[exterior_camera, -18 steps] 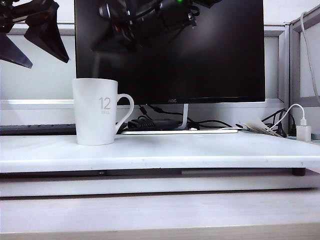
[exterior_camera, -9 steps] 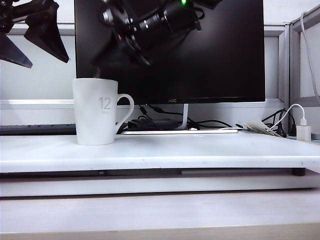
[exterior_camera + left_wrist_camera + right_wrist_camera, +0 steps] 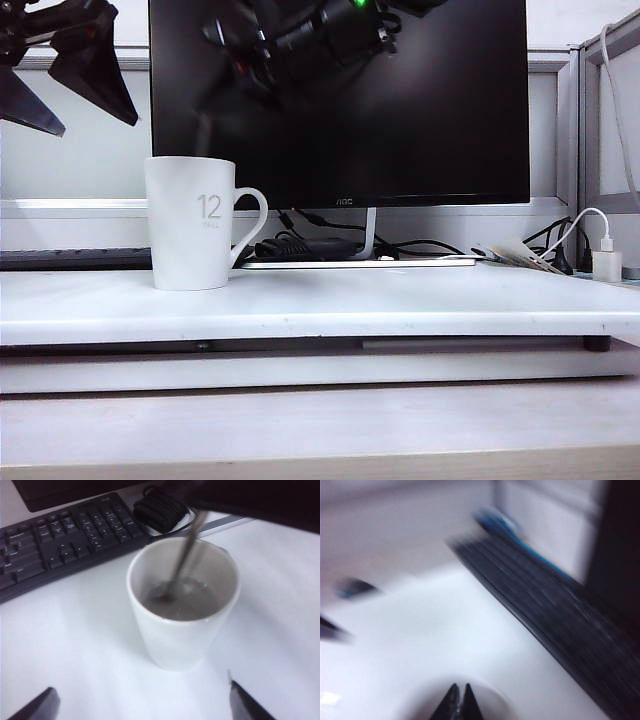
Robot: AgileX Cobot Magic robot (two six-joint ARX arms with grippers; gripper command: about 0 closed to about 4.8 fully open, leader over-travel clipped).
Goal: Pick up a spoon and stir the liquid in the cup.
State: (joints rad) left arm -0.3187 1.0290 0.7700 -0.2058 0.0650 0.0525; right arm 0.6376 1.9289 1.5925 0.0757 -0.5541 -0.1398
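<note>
Left gripper (image 3: pixel 62 75) hangs at upper left of the exterior view, jaws spread wide and empty, well apart from and above the white "12" mug (image 3: pixel 196 224); its dark fingertips (image 3: pixel 35 707) frame the table below the mug in the left wrist view, so the mug sits ahead of that hand, untouched. The mug stands upright on the white table (image 3: pixel 400 300), loop handle pointing toward the monitor (image 3: pixel 340 100) side, keyboard (image 3: pixel 60 535) behind it. Right gripper (image 3: pixel 459 700) is above the mug mouth, jaws pinched shut on the spoon (image 3: pixel 182 562); only the slim grey handle shows, slanting down from that hand into the greyish liquid (image 3: pixel 187 600), bowl hidden under the surface. In the exterior view the right arm is a dark blur against the screen, above and right of the mug. Right wrist view is motion-blurred, mug rim directly beneath the closed tips. Step in hand looks like the stirring itself. To do it well: keep the pinch firm, sweep small circles from the wrist, keep the handle off the rim so the mug doesn't tip or slide, hold the bowl submerged, go slow enough not to slop. Left hand could steady the mug if it shifts.
</note>
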